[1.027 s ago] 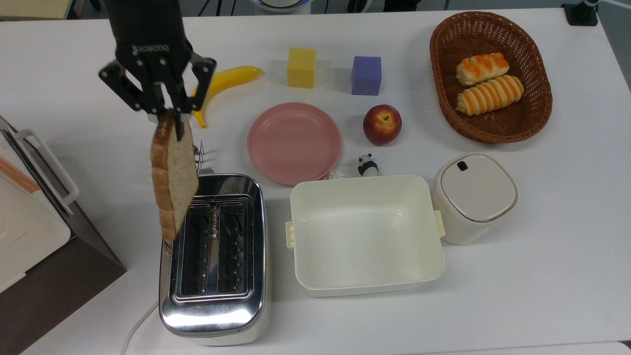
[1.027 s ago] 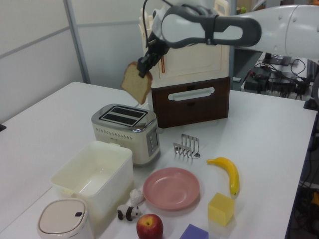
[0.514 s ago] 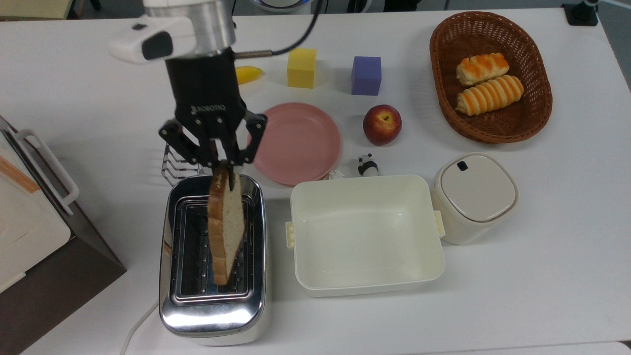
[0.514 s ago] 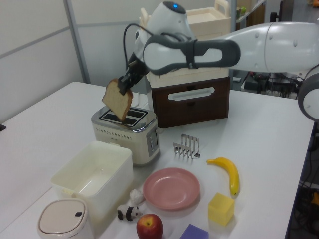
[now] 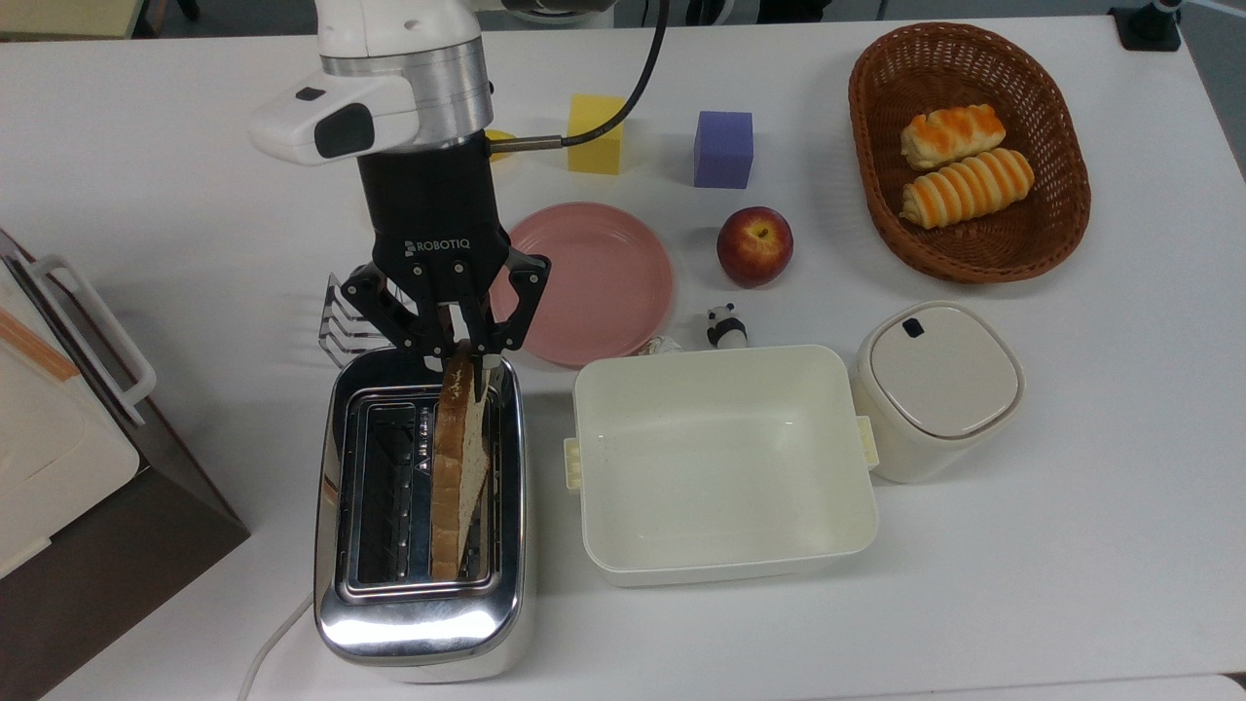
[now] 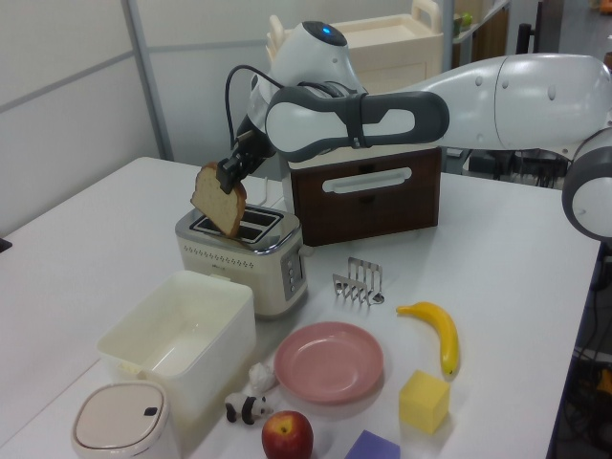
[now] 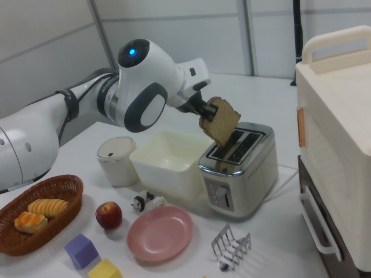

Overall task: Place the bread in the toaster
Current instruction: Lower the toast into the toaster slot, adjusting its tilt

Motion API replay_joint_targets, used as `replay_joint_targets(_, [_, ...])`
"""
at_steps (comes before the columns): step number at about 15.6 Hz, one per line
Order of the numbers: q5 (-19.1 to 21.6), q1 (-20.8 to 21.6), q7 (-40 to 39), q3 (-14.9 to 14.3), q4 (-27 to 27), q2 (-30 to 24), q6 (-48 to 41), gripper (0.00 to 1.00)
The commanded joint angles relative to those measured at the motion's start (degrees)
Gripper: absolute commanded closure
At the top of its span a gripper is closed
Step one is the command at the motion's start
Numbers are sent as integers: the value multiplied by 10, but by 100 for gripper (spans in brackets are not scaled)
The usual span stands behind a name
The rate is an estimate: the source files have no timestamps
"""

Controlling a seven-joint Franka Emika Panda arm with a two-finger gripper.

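The tool (image 5: 459,362) has come down and across since a second ago, when it held the bread (image 5: 458,467) high off the toaster's far left corner in the top view. Half a second ago the slice hung over the middle of the toaster (image 5: 423,584); now it is lower and lined up with the slot on the top view's right, its bottom edge at or just inside the slot mouth. Most of the slice stands above the chrome top. The tool is clamped on the bread's top edge, fingers (image 6: 228,178) pinching the crust. In the left view the bread (image 6: 219,199) tilts a little over the toaster (image 6: 244,263); in the right view the bread (image 7: 220,123) leans over the toaster (image 7: 243,174) the same way. The other slot holds nothing.

The tub (image 5: 720,565), just beside the toaster toward the top view's right, has nothing in it. The lidded bin (image 5: 936,385) next to it is shut. The basket (image 5: 1056,229) at the surface's (image 5: 1071,545) far right corner in the top view holds two rolls (image 5: 964,161). The plate (image 5: 604,282) lies bare beyond the tub, the apple (image 5: 754,245) near it. The toast rack (image 5: 341,321) stands just behind the toaster, partly under the tool. None of these has shifted.
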Motion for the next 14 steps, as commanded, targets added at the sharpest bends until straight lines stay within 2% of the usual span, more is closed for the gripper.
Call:
replay_joint_targets(1, [10, -1, 4, -7, -25, -13, -8, 100])
replay_joint_targets(5, [4, -7, -2, -13, -25, -32, -83, 100])
replay_joint_targets(14, [7, -1, 1, -8, -18, -32, -80, 100])
